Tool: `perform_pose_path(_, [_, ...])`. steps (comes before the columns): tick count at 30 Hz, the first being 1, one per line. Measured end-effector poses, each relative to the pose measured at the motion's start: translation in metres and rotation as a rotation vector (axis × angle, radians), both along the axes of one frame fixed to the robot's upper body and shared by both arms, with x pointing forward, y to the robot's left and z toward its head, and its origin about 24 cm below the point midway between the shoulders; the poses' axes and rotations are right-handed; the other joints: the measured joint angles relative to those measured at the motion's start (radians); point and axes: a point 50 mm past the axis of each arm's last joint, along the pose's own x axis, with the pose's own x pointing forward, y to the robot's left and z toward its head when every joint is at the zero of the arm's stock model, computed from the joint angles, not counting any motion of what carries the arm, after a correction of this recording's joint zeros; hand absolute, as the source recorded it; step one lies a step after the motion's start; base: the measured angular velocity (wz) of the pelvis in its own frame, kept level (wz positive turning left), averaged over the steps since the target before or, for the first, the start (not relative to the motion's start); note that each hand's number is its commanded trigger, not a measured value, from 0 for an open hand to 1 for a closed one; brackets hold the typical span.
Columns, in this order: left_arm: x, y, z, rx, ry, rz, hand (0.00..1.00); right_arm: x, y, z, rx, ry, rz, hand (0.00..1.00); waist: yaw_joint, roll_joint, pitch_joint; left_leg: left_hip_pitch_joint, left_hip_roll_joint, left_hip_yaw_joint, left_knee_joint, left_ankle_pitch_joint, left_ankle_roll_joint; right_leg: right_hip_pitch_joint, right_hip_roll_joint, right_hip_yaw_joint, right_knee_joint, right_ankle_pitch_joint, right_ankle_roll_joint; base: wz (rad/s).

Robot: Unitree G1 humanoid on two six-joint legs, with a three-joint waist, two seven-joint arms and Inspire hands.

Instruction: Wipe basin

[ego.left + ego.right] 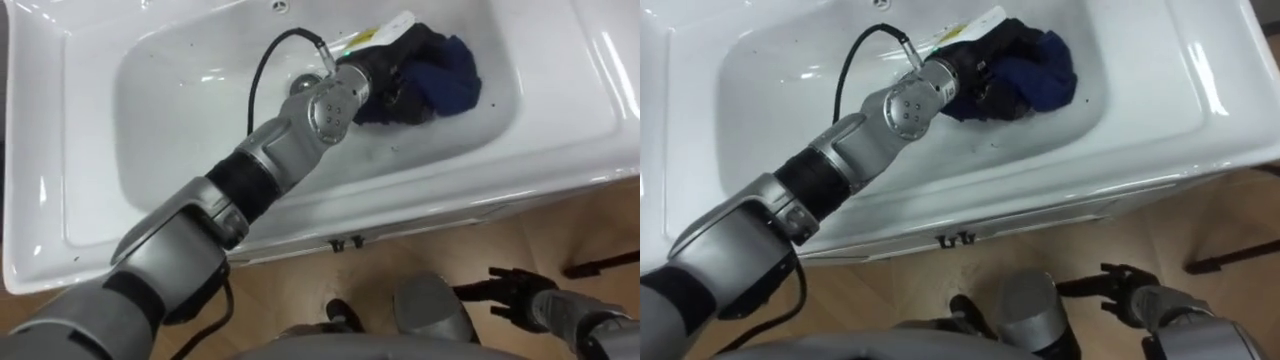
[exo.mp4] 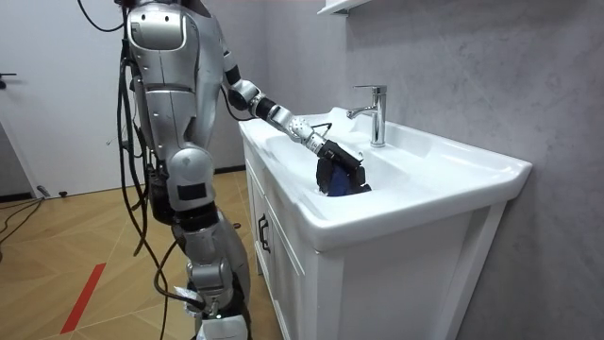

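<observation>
A bunched dark blue cloth (image 1: pixel 452 78) lies against the right-hand wall of the white basin (image 1: pixel 560 110). My left arm reaches across the bowl, and my left hand (image 1: pixel 398 68) is shut on the cloth, with its dark fingers curled into the folds. In the room view the cloth (image 2: pixel 342 179) is pressed to the basin's inner wall under the left hand (image 2: pixel 332 153). The metal drain (image 1: pixel 300 85) sits just beside my left wrist. My right hand (image 1: pixel 515 288) hangs low in front of the cabinet, fingers relaxed and holding nothing.
A chrome tap (image 2: pixel 376 113) stands at the back of the basin. The basin sits on a white cabinet (image 2: pixel 283 246) with dark door handles (image 1: pixel 346 243). I stand close against the cabinet front on a wooden floor (image 2: pixel 75 246).
</observation>
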Motion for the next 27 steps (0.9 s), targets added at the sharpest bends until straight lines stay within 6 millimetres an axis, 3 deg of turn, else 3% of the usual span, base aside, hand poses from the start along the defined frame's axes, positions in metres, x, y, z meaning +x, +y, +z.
perform_pose_path(4, [-0.005,-0.006,0.0,-0.018,0.009,-0.05,1.0,0.001,0.0,0.0,0.018,-0.012,-0.018,0.0,0.0,-0.002,0.0011,0.001,0.002,-0.001,0.004,0.0,0.0,0.016,-0.001,-0.019,-0.003,0.0,0.0,0.14])
perform_pose_path(10, [-0.01,-0.002,-0.007,-0.051,0.037,-0.063,1.0,0.001,0.002,0.0,0.04,-0.023,-0.039,0.0,0.0,-0.028,0.0183,0.006,0.002,-0.003,0.007,0.0,0.0,0.024,-0.001,-0.021,-0.007,0.0,0.0,0.01])
perform_pose_path(11, [-0.01,-0.001,-0.009,-0.049,0.04,-0.063,1.0,0.001,0.002,0.0,0.038,-0.02,-0.031,0.0,0.0,-0.033,0.0183,0.004,0.002,-0.003,0.009,-0.001,0.001,0.023,-0.001,-0.021,-0.017,0.0,0.0,-0.04])
perform_pose_path(17, [-0.021,0.024,-0.046,-0.043,0.107,-0.011,1.0,-0.017,0.002,-0.005,0.048,0.015,-0.042,0.0,0.003,-0.08,0.0136,0.046,0.004,-0.001,0.001,-0.001,0.001,0.066,0.013,-0.006,-0.047,0.002,0.0,-0.05])
perform_pose_path(18, [-0.024,0.031,-0.055,-0.047,0.125,0.013,1.0,-0.02,0.001,-0.006,0.044,0.025,-0.039,0.0,0.001,-0.086,0.009,0.054,0.005,-0.003,0.002,-0.001,0.001,0.081,0.014,-0.01,-0.058,0.004,-0.001,-0.04])
perform_pose_path(19, [-0.026,0.035,-0.06,-0.044,0.133,0.022,1.0,-0.021,0.0,-0.006,0.045,0.024,-0.045,0.0,0.002,-0.081,0.0025,0.057,0.006,-0.003,0.003,-0.001,0.001,0.086,0.014,-0.015,-0.061,0.004,-0.001,0.0])
perform_pose_path(26, [-0.027,0.066,-0.085,0.071,0.132,0.109,1.0,-0.025,-0.004,-0.006,0.058,-0.005,-0.119,0.0,0.01,-0.072,-0.007,0.115,0.008,0.002,-0.02,-0.002,0.002,0.15,0.027,-0.013,-0.093,0.011,-0.001,-0.01])
perform_pose_path(27, [-0.028,0.074,-0.091,0.098,0.141,0.129,1.0,-0.025,-0.005,-0.005,0.056,-0.009,-0.121,0.0,0.027,-0.064,-0.0136,0.133,0.005,0.002,-0.031,-0.005,-0.001,0.16,0.03,-0.008,-0.096,0.011,-0.002,-0.24])
